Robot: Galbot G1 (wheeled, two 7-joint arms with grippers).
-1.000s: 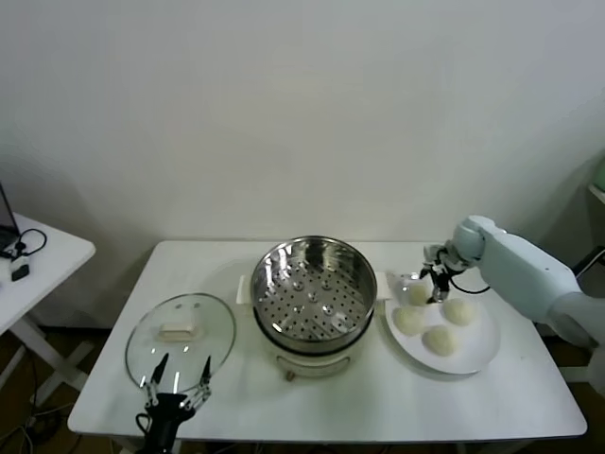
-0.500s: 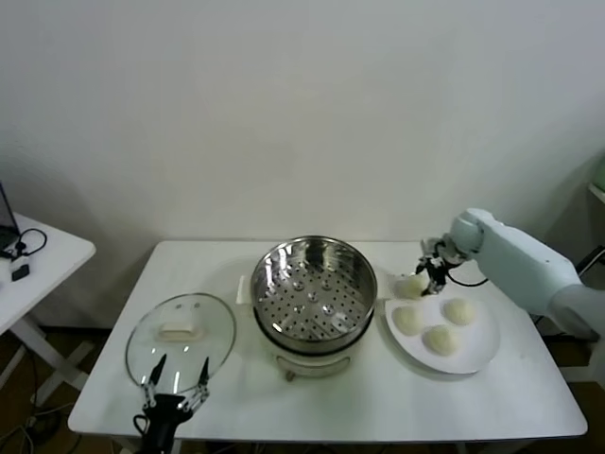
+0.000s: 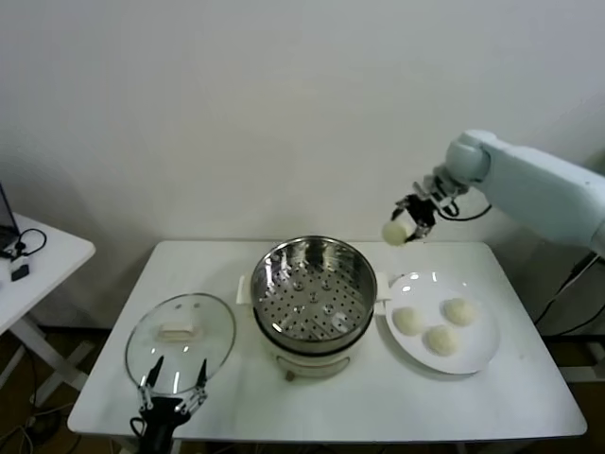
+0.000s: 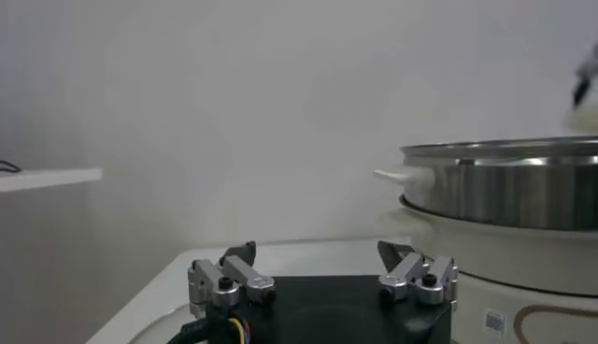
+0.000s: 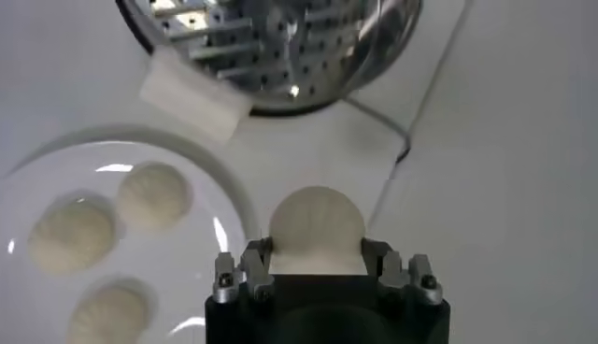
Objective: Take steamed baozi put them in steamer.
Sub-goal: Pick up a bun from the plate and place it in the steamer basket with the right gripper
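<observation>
My right gripper (image 3: 408, 223) is shut on one cream-white baozi (image 3: 394, 231), held in the air above the table between the steamer and the plate; the baozi also shows in the right wrist view (image 5: 316, 227) between the fingers. The steel steamer (image 3: 312, 288) with its perforated tray stands at the table's middle and holds no buns. Three baozi (image 3: 409, 321) lie on the white plate (image 3: 477, 352) at the right. My left gripper (image 3: 176, 375) is open and parked at the table's front left edge, by the glass lid.
The round glass lid (image 3: 181, 335) lies flat on the table left of the steamer. A small white side table (image 3: 38, 260) with cables stands at far left. The wall is close behind the table.
My right gripper has lifted one baozi off the plate, rising and moving left toward the steamer. Three buns stay on the plate. The left arm has not moved.
</observation>
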